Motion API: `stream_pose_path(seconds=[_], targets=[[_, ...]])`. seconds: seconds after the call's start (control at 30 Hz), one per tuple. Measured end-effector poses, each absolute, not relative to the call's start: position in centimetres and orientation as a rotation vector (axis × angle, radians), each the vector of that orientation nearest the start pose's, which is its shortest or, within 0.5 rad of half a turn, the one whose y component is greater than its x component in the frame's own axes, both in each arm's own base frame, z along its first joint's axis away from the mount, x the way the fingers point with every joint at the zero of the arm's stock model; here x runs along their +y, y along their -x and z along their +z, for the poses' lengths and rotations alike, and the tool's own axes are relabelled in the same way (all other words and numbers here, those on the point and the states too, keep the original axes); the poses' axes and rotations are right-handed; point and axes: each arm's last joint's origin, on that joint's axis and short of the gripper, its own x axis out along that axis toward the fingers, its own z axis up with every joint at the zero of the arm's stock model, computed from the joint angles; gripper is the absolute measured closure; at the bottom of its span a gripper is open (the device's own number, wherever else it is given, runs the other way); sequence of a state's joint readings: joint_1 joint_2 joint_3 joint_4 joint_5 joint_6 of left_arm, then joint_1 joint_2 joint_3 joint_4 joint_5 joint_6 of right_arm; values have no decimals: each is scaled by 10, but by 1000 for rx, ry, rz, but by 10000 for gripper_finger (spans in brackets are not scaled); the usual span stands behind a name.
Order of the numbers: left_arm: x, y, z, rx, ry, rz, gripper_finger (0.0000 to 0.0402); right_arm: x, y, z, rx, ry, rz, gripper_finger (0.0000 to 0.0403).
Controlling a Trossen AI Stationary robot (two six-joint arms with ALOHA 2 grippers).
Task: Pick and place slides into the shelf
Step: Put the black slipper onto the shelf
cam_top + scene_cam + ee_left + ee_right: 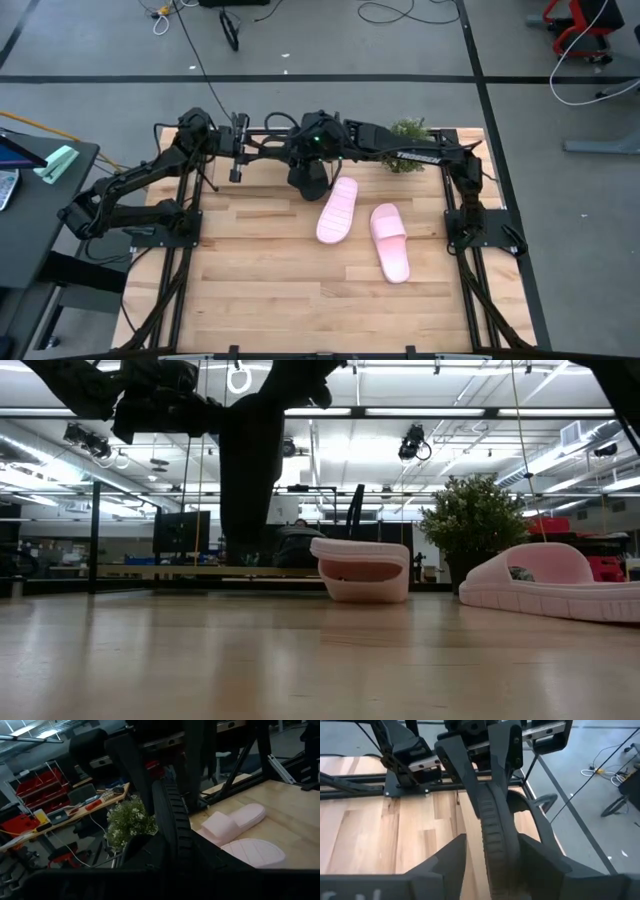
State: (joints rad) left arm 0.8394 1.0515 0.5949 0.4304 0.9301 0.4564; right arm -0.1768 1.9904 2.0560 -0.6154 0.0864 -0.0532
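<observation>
**A:** From above, where is the work?

**B:** At the upper middle of the frame. The right tool (325, 150) and the left tool (285, 150) meet over the table, with a black slide (313, 178) hanging on edge between them. I'd say it is turned upright to slip between the bars. Two pink slides (338, 210) lie flat on the surface (260, 270), right of centre and close together, waiting. A plant (407, 133) stands at the upper right.

**A:** And level with the surface?

**B:** The black slide (250, 480) hangs at upper left, clear of the wood. One pink slide (362, 570) sits mid-frame, another at the right edge, and the plant (475, 515) is between them.

**A:** The left wrist?

**B:** The ribbed sole of the black slide (172, 820) fills the centre, so that tool seems pinched on it. The pink slides (235, 822) show at right.

**A:** The right wrist?

**B:** Its own fingers (540, 860) are pressed on the black slide (492, 830) at bottom centre. The left tool (480, 755) clamps the far end at the top, probably steadying it.
</observation>
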Motion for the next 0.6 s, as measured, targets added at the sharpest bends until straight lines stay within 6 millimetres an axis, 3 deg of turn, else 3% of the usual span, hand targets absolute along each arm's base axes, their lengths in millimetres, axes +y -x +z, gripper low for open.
stream_pose_path(seconds=[0.07,0.2,0.3,0.6], targets=[[148,-164,276,-1,-431,-94,342,-82,-443,370,559,28,-242,259],[148,-164,275,1,-427,-99,342,-80,-443,370,558,30,-233,360],[149,-164,276,1,-386,-92,330,-79,-444,371,552,49,-245,362],[153,-160,286,-53,-186,-50,225,-85,-446,376,502,141,-331,362]])
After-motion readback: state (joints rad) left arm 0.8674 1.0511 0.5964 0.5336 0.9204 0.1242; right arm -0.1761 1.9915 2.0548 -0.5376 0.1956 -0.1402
